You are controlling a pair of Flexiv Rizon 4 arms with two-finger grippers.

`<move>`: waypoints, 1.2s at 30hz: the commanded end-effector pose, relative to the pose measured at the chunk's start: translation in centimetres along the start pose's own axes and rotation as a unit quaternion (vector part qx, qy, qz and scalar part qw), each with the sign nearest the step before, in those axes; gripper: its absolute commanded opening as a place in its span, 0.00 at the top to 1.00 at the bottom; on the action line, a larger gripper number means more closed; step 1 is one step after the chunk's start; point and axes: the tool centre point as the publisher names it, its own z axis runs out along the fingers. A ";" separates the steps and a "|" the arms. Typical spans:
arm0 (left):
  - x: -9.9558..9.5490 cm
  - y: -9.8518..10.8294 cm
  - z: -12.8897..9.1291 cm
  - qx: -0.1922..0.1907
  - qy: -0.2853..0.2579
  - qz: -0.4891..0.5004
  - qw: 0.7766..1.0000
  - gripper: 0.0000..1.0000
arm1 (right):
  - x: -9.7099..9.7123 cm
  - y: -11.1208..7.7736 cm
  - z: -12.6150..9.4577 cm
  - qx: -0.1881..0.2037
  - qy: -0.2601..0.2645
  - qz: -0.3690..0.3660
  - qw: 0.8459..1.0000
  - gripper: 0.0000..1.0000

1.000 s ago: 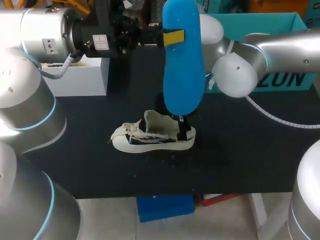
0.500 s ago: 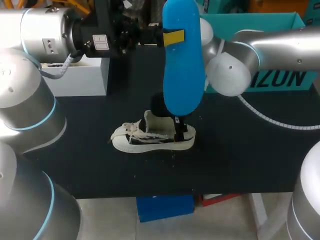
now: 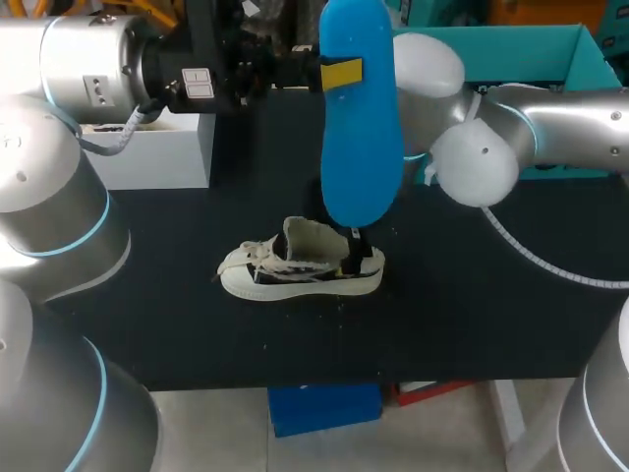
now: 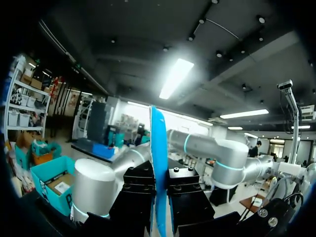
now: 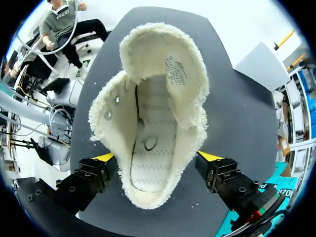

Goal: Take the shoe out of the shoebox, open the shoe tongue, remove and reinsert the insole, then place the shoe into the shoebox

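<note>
On the black table (image 3: pixel 491 315) stood one cream-white shoe (image 3: pixel 295 275), laced, with its fleecy tongue lifted up. One blue insole (image 3: pixel 359 138) hung upright above it, pinched tightly by the left gripper (image 3: pixel 341 73). The right gripper (image 5: pixel 157 163) was spread wide, its fingertips on either side of the heel. One teal shoebox (image 3: pixel 550 44) stood behind.

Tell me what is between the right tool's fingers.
The shoe, heel end, with the right tool open around its fleecy collar, not touching it; the right wrist view shows it.
</note>
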 end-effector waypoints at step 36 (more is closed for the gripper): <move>0.1 0.1 0.1 0.000 -0.002 0.000 1.000 1.00 | 1.2 -4.6 2.9 -0.315 -0.007 0.069 0.947 0.00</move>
